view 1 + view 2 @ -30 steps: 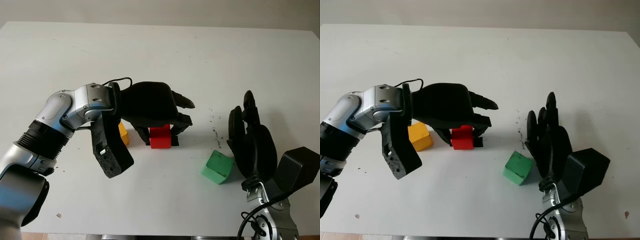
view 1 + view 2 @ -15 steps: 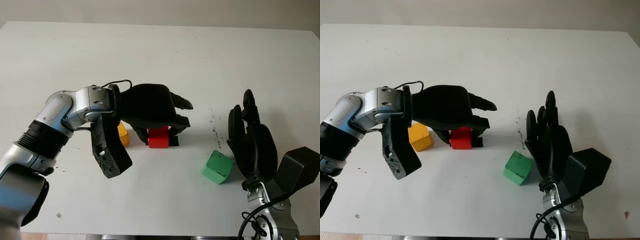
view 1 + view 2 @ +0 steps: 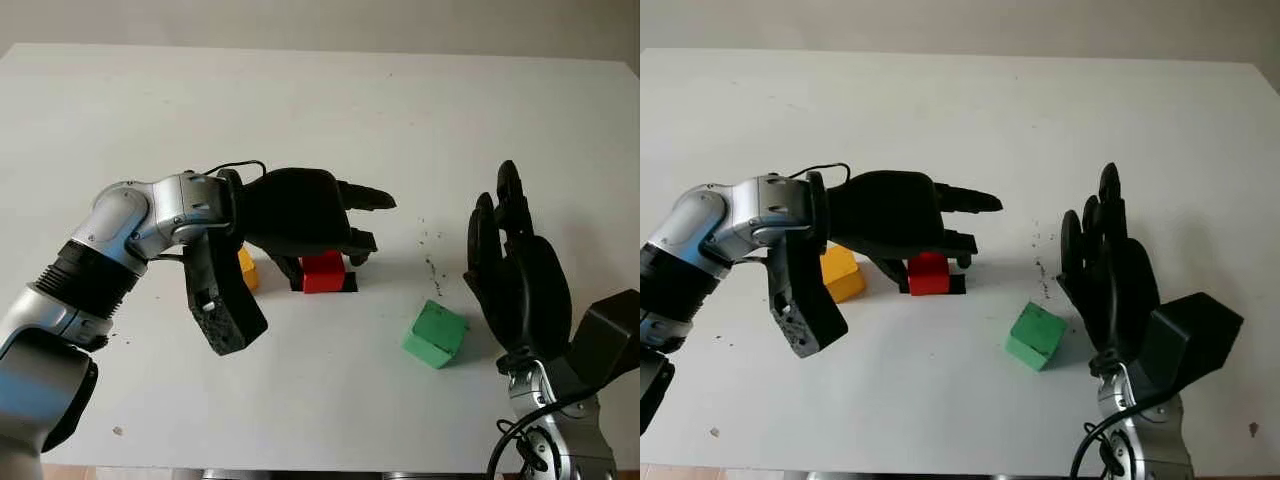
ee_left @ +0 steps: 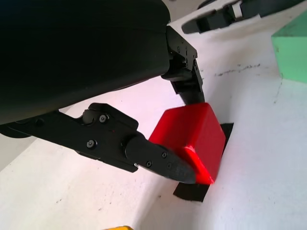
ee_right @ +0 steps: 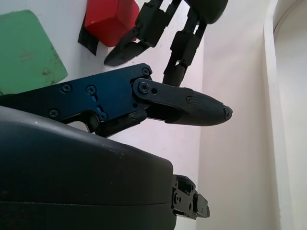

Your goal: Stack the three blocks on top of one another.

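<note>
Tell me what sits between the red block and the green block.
Nothing but bare white table, with a few dark specks, separates the red block from the green block in the left eye view.

No text, label, brand, number or sign can be read on anything in these views.

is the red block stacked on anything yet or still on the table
On the table, not stacked. The red block sits on a small black patch on the white table, the left hand straddling it; yellow block and green block lie apart.
</note>
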